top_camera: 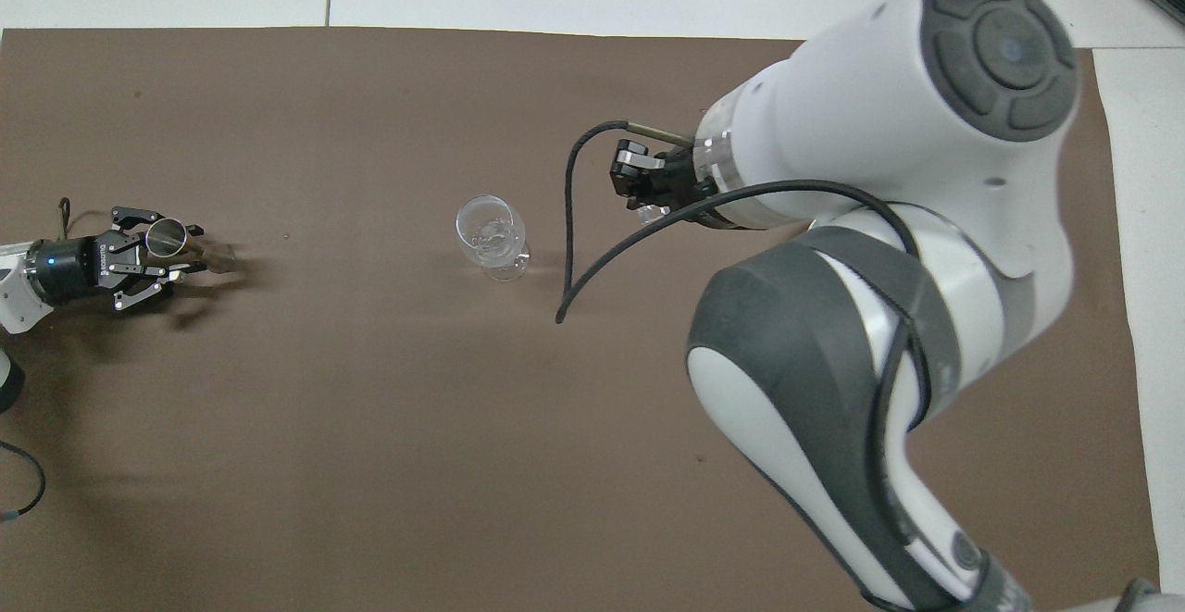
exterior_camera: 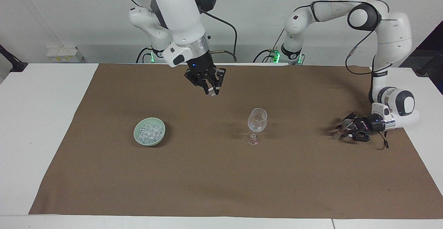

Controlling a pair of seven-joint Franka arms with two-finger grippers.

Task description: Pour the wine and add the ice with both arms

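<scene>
The right gripper (exterior_camera: pixel 211 91), pinching an ice cube (exterior_camera: pixel 213 94), hangs over the counter (exterior_camera: pixel 207 173) between bowl (exterior_camera: pixel 149 132) and glass (exterior_camera: pixel 257 120), the glass lying toward the left arm's end, where the left gripper (exterior_camera: pixel 341 130) is opening to release a metal cup (top_camera: pixel 167 235)

Even, bright overhead lighting throughout; soft diffuse shadows fall on the brown mat (exterior_camera: pixel 221 173) at frame centre, faint glare on the wine glass (exterior_camera: pixel 257 120), focus sharp, no edge distortion noted.
</scene>
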